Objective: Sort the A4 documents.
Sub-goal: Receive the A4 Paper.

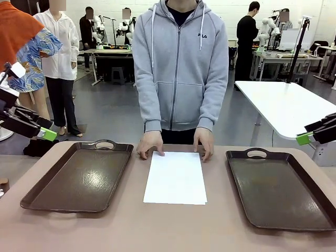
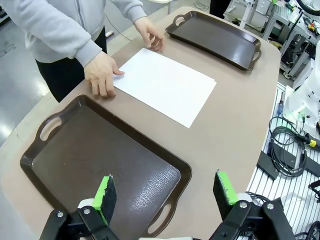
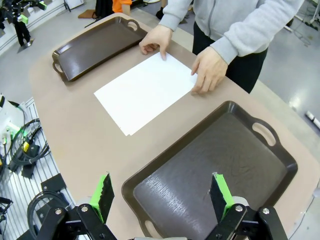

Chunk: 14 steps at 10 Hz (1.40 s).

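Nearest my lenses: left claw (image 2: 165, 192) and right claw (image 3: 161, 194), both spread wide and empty. The papers (image 1: 176, 177) lie stacked mid-desk (image 1: 168, 226) between the left tray (image 1: 79, 178) and right tray (image 1: 278, 191), long axis running from me toward the person, about equally far from either claw. The person's hands (image 1: 150, 144) cover the far corners; I cannot count the sheets.

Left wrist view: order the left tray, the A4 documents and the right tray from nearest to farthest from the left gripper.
1. Left tray: just ahead of the open left gripper, on the robot's left side of the table.
2. A4 documents: mid-table, beyond that tray.
3. Right tray: far end of the table, past the paper.
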{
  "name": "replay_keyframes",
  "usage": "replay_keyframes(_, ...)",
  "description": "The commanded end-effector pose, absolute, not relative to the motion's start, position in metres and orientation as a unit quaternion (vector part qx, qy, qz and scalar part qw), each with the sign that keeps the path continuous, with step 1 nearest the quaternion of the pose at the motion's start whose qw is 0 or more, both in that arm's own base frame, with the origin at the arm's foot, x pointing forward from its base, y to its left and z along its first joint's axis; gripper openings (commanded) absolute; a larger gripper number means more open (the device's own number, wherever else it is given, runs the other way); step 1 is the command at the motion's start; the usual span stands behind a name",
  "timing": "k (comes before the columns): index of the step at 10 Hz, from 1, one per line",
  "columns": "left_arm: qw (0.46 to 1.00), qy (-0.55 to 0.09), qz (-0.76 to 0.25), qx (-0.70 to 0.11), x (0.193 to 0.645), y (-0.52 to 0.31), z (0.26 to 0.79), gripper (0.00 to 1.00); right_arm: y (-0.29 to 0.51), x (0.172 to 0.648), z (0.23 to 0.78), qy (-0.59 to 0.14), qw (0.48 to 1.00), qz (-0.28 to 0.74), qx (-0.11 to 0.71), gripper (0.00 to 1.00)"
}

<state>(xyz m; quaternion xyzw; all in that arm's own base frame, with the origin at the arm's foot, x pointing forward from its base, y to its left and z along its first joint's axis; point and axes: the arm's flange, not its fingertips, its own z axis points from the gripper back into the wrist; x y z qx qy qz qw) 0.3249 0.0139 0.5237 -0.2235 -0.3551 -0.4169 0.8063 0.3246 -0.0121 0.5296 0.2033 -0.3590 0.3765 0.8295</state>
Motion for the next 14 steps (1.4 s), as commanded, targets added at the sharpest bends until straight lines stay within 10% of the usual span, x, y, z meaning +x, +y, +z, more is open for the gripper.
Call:
replay_keyframes(1, 0.801, -0.358, -0.424, -0.227, 0.3264, 0.0158, 0.5222, 1.00, -0.0116, 0.3259, 0.5278, -0.359, 0.827, 0.377, 0.214, 1.00)
replay_keyframes(14, 0.801, -0.358, -0.424, -0.227, 0.3264, 0.0158, 0.5222, 1.00, -0.0116, 0.3259, 0.5278, -0.359, 0.827, 0.377, 0.214, 1.00)
